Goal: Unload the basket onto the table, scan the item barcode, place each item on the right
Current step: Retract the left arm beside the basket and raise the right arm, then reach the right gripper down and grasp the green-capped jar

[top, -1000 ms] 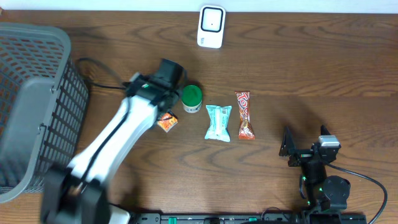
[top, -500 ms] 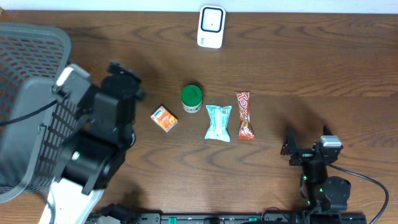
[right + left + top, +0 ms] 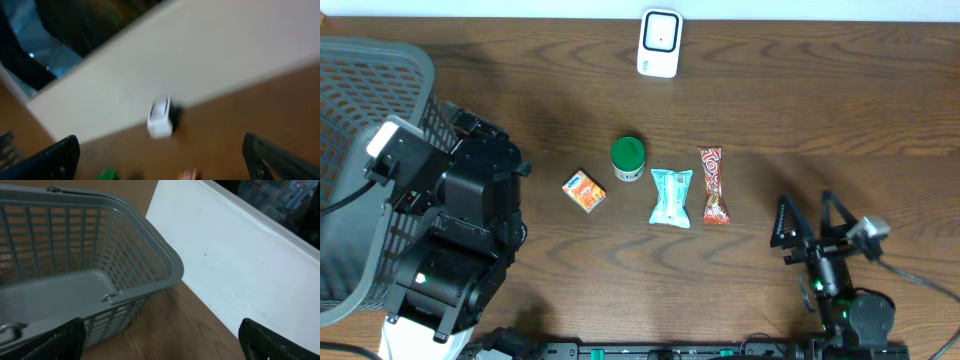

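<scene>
- Arms first: the left gripper point(image 3: 161, 337) had pulled back from the small orange box point(image 3: 585, 190) toward the left edge of the table point(image 3: 840, 110), right next to the gray basket point(image 3: 360, 120).
- Its jaws were wide open and held nothing (same for the right gripper point(image 3: 810, 222), near the front edge).
- The right gripper had tipped up a little and faced the white scanner point(image 3: 660, 42) by the back edge.
- The small orange box, green-lid jar point(image 3: 628, 157), blue packet point(image 3: 671, 197) and red candy bar point(image 3: 714, 186) lay in a row in the middle, with nothing touching them.
- So I think nothing was picked up yet, and no barcode was scanned.
</scene>
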{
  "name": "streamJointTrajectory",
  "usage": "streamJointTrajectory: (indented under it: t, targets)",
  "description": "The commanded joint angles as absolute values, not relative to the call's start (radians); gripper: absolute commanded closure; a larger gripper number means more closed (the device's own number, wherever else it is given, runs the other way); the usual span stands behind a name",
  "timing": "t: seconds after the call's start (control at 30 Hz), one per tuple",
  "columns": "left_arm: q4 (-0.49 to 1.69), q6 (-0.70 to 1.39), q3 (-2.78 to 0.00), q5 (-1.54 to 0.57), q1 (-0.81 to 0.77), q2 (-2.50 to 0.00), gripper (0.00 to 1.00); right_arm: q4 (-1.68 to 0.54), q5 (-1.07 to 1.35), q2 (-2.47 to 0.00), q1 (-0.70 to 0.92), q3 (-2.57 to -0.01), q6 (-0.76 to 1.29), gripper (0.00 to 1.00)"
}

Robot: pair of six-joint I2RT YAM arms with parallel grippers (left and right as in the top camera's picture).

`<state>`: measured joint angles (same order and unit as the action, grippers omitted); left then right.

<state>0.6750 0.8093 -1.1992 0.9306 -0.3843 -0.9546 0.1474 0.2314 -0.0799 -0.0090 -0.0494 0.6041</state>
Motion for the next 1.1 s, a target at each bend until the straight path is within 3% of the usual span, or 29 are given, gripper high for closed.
streamJointTrajectory:
  t: [0.0, 0.2, 0.53, 0.8, 0.83, 0.9, 0.93, 0.97, 1.0, 1.07]
  targets:
    - [0.682, 0.778, -1.218, 0.974, -0.376, -0.954, 0.02, 0.119, 0.324, -0.182, -0.006, -0.152, 0.766, 0.01]
    - [0.662, 0.778, -1.218, 0.979, -0.376, -0.944, 0.02, 0.056, 0.461, -0.574, 0.042, -0.438, 0.695, 0.01]
    - [0.617, 0.641, -1.218, 0.978, -0.376, -0.883, 0.02, -0.365, 0.345, -1.314, 0.424, -1.090, 0.497, 0.01]
    - [0.667, 0.640, -1.218, 0.978, -0.376, -0.840, 0.02, -0.397, 0.530, -1.537, 0.466, -1.294, 0.490, 0.01]
    - [0.670, 0.640, -1.218, 0.978, -0.376, -0.838, 0.02, -0.354, 0.533, -1.551, 0.466, -1.294, 0.523, 0.04]
    - [0.687, 0.640, -1.218, 0.977, -0.376, -0.838, 0.02, -0.307, 0.533, -1.560, 0.472, -1.294, 0.599, 0.34]
    - [0.706, 0.640, -1.218, 0.975, -0.376, -0.838, 0.02, -0.306, 0.520, -1.559, 0.484, -1.299, 0.664, 0.31]
    - [0.718, 0.640, -1.218, 0.963, -0.376, -0.838, 0.02, -0.313, 0.498, -1.559, 0.493, -1.308, 0.693, 0.15]
    - [0.733, 0.641, -1.218, 0.945, -0.376, -0.838, 0.02, -0.361, 0.397, -1.560, 0.522, -1.337, 0.762, 0.08]
    - [0.739, 0.641, -1.218, 0.942, -0.376, -0.838, 0.02, -0.440, 0.264, -1.560, 0.561, -1.380, 0.789, 0.04]
